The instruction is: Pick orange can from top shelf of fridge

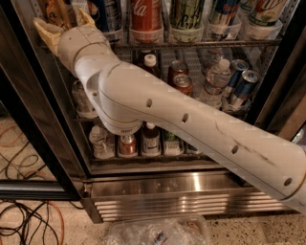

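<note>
Standing upright at the far left of the top shelf (201,44) of the fridge (181,189), the orange can (57,8) has its long axis vertical. Only its lower orange-gold body with pale diagonal markings shows, because the top of the view cuts off its upper part and lid. The gripper (62,18) is at that same upper-left corner, its two tan fingers (47,32) spread wide, one on each side of the can. The gap between them looks broader than the can, and whether either finger touches it cannot be told. The thick white arm (191,129) runs from the lower right diagonally up to the gripper, covering much of the middle racks. To the right of the orange can on the same shelf stands a red Coca-Cola can (146,19), also upright. On the rack below, a water bottle (217,81) stands among short cans. Loose cables (24,225) lie on the floor at the lower left.
</note>
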